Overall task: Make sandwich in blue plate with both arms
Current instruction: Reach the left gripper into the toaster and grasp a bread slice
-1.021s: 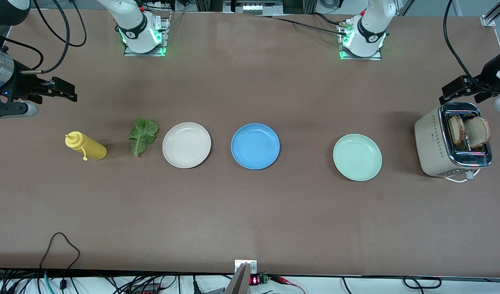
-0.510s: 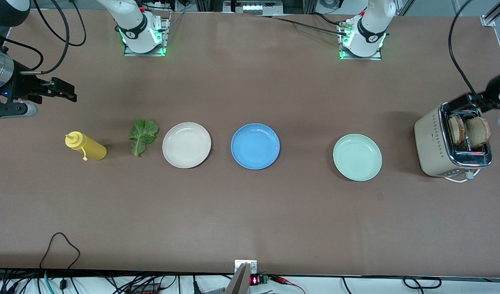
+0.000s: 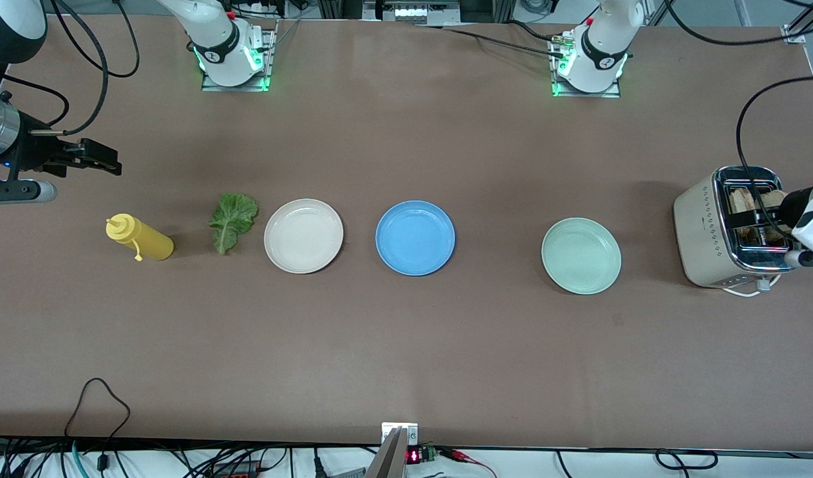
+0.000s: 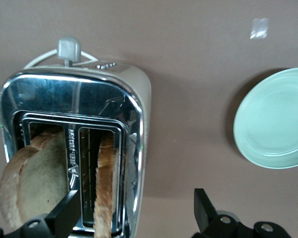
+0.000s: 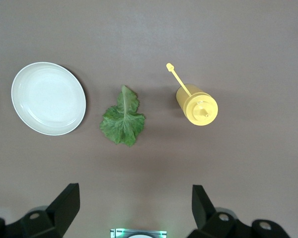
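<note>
Blue plate (image 3: 415, 238) sits mid-table in front view, bare, btwn cream plate (image 3: 303, 236) & mint plate (image 3: 581, 255). Lettuce leaf (image 3: 232, 221) lies beside cream plate, twd right arm's end; yellow squeeze bottle (image 3: 139, 238) next along. Toaster (image 3: 735, 227) at left arm's end w/ 2 toast slices (image 3: 752, 206) in its slots. Left gripper (image 3: 772, 216) over toaster top. Right gripper (image 3: 91, 156) up over bare table near bottle, arm waiting.

Left wrist view: left gripper (image 4: 134, 213) fingers (image 4: 64, 214) wide apart, holding nothing, above toaster (image 4: 139, 99); toast (image 4: 35, 178) in both slots; mint plate (image 4: 275, 119) well apart.

Right wrist view: right gripper (image 5: 134, 208) fingers (image 5: 65, 204) spread, nothing held. Below: cream plate (image 5: 48, 98), lettuce (image 5: 122, 119), bottle (image 5: 197, 105), none touching.
</note>
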`<state>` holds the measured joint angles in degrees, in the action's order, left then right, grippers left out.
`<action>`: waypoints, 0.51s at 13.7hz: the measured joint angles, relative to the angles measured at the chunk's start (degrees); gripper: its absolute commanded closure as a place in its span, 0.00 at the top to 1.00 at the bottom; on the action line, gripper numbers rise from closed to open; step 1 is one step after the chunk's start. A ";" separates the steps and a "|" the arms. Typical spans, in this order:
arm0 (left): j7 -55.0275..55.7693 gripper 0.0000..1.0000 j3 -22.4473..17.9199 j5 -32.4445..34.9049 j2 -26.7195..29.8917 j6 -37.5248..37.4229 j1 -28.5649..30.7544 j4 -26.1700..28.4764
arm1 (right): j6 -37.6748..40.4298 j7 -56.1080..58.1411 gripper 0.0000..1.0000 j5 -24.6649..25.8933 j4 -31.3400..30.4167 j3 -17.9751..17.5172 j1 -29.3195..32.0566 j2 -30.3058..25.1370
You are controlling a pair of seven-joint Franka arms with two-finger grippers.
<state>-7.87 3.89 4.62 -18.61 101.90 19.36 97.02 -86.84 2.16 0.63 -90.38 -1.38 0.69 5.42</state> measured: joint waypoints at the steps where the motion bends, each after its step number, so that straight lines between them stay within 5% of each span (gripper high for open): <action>1: -1.02 1.00 -0.01 0.00 -1.21 0.14 0.90 0.02 | 0.05 -0.03 1.00 0.00 -0.02 0.02 0.07 0.02; 3: -2.55 0.87 -0.01 0.00 -2.85 0.23 2.23 0.02 | 0.03 -0.20 1.00 0.00 -0.22 0.09 0.77 0.19; 7: -4.14 0.25 -0.01 0.00 -3.48 -0.92 3.58 0.02 | -0.55 -0.20 1.00 0.02 -0.32 0.16 2.12 1.64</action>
<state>-12.01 3.88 4.62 -22.09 100.99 22.94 97.03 -87.39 1.96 0.64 -90.70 -1.22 2.81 7.06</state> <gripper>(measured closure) 0.229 0.000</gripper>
